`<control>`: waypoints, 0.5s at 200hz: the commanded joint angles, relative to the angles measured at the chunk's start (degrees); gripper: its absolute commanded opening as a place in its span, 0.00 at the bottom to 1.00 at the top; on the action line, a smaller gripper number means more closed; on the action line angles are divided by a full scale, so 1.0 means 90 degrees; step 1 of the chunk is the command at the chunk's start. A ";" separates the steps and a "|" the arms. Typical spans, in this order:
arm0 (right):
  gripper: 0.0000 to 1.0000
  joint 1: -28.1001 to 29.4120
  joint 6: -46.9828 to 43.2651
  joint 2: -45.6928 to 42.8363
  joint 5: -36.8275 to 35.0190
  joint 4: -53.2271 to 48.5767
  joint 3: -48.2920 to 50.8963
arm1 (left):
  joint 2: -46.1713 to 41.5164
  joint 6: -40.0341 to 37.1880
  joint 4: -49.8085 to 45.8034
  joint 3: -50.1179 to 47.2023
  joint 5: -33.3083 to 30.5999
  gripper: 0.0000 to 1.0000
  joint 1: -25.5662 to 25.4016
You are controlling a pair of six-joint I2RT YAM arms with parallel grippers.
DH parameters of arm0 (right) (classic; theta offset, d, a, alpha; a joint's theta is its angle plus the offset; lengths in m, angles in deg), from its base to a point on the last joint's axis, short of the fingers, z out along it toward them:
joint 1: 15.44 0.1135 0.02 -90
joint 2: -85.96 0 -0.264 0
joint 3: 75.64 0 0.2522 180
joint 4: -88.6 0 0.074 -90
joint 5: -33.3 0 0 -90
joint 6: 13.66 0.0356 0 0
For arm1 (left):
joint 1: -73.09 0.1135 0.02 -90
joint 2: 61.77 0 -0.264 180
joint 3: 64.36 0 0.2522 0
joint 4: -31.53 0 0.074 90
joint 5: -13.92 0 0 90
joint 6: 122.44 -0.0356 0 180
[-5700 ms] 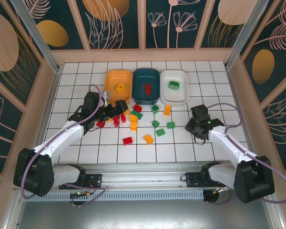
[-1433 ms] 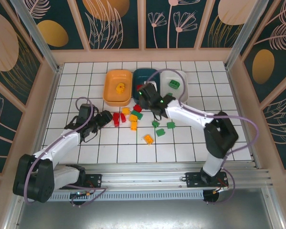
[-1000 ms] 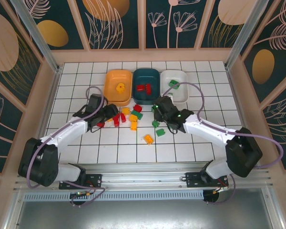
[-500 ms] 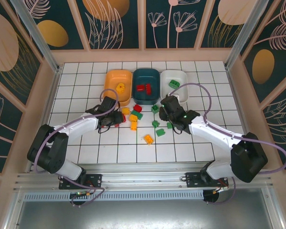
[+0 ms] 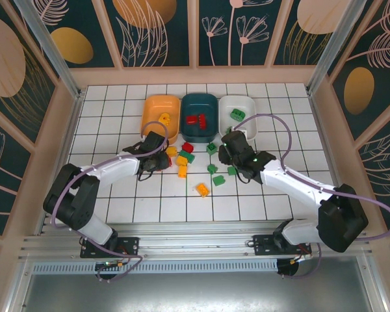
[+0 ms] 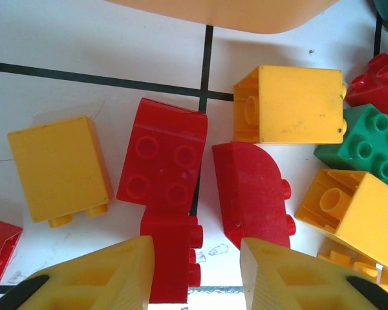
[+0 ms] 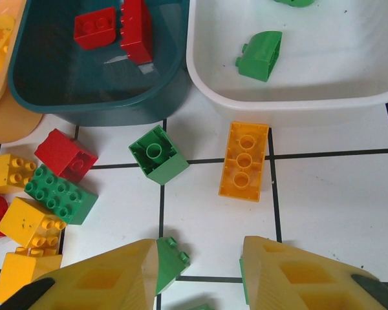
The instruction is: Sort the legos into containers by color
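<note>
Loose red, green and yellow legos lie on the tiled table in front of three containers: orange (image 5: 157, 105), teal (image 5: 200, 104) and white (image 5: 231, 104). My left gripper (image 5: 157, 162) hangs low over the red bricks, jaws apart. A red brick (image 6: 171, 258) lies between them against the left finger, with a gap to the right finger. Beside it are a red square brick (image 6: 161, 161) and a rounded red one (image 6: 252, 194). My right gripper (image 5: 226, 151) is open over bare tile, with a green brick (image 7: 168, 261) at its left finger. The teal bowl holds two red bricks (image 7: 96, 27), the white one two green bricks (image 7: 262, 55).
A green cube (image 7: 158, 154) and a long orange brick (image 7: 244, 161) lie just ahead of the right gripper. An orange brick (image 5: 202, 189) and a green one (image 5: 218, 180) sit nearer the arms. Yellow bricks (image 6: 58, 165) flank the red ones. A wooden frame (image 5: 71, 123) bounds the table.
The left gripper has come down over the red bricks and narrowed its jaws around one. The right gripper has left the teal bowl, now holding two red bricks, and moved over the green bricks.
</note>
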 commanded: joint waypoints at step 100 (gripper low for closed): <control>0.41 -0.0052 0.0214 -0.0113 -0.0041 0.0038 0.0199 | 0.0139 -0.0286 -0.0377 0.0052 -0.0296 0.49 -0.0015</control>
